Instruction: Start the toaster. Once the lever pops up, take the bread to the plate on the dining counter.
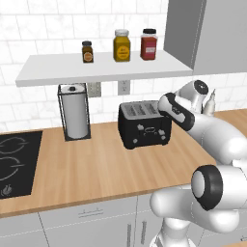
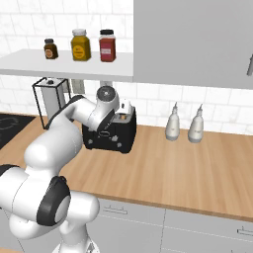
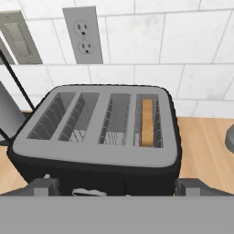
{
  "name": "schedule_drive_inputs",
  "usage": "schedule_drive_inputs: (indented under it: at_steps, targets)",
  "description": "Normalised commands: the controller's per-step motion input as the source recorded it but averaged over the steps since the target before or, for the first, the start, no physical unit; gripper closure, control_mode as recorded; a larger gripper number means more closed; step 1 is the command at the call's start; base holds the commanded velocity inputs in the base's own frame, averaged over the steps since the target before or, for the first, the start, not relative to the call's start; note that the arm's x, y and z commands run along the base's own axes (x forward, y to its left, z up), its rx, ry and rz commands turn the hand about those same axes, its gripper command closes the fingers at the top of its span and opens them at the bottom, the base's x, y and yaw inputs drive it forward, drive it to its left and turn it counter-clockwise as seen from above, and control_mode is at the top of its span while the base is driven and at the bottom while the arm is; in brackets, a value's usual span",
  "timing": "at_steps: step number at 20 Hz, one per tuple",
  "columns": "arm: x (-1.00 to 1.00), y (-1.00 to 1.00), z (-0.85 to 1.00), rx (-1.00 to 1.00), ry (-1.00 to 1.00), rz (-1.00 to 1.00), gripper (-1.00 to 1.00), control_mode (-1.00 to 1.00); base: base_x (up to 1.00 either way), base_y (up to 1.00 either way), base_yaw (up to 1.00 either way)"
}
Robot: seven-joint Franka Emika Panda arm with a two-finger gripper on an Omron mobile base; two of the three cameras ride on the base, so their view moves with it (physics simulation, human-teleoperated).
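Over the counter (image 1: pixel 111 164), hand (image 3: pixel 117 187) wide open, empty, above toaster (image 3: pixel 96 137).

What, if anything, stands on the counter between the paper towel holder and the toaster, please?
Nothing: in the left base view bare wood counter separates the paper towel holder from the toaster.

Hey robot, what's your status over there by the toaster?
Fingers open, empty, above the toaster's front edge. Bread sits in the rightmost slot. Nothing in the way.
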Motion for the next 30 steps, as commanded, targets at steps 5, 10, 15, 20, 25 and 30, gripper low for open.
schedule_drive_inputs:
  at_steps: [5,10,15,20,25,30]
  targets:
    - [0.00,0.00,0.00,0.00,0.00,0.00,-1.00,-1.00,0.00,0.00,0.00]
    - [0.00,0.00,0.00,0.00,0.00,0.00,-1.00,-1.00,0.00,0.00,0.00]
    - [0.00,0.00,0.00,0.00,0.00,0.00,-1.00,-1.00,0.00,0.00,0.00]
    - [0.00,0.00,0.00,0.00,0.00,0.00,-1.00,-1.00,0.00,0.00,0.00]
    - [0.00,0.00,0.00,0.00,0.00,0.00,-1.00,-1.00,0.00,0.00,0.00]
    - [0.00,0.00,0.00,0.00,0.00,0.00,-1.00,-1.00,0.00,0.00,0.00]
